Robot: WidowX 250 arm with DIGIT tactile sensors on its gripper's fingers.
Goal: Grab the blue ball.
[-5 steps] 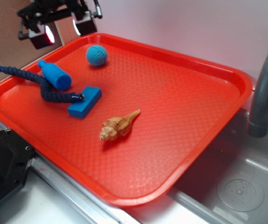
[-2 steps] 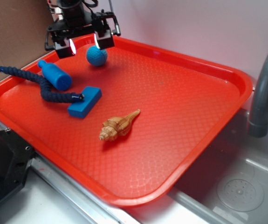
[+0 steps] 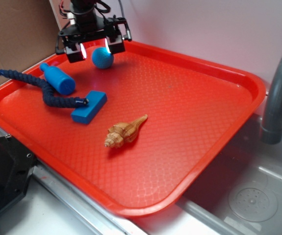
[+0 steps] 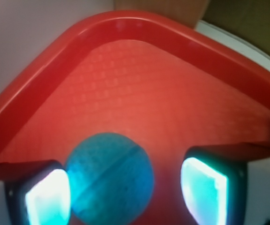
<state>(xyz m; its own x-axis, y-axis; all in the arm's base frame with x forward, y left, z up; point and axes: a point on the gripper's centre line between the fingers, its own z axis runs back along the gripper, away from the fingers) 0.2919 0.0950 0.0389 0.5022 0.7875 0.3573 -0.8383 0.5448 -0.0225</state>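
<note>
The blue ball (image 3: 102,58) sits in the far corner of the red tray (image 3: 239,107), with the gripper (image 3: 94,47) poised over it.

In the wrist view the ball (image 4: 110,179) lies between the two glowing finger pads (image 4: 204,191), nearer the left pad and seemingly just touching it, with a clear gap to the right one; the jaws stand wide and hold nothing. The ball rests on the tray floor near the curved rim (image 4: 125,21). Toward the near-left side of the tray lie a blue bottle (image 3: 58,79), a dark blue rope (image 3: 42,89) and a blue block (image 3: 89,106), close together. A seashell (image 3: 125,131) lies well apart from the ball, near the tray's middle. A grey faucet (image 3: 279,93) rises at the right over a sink (image 3: 251,198).
</note>
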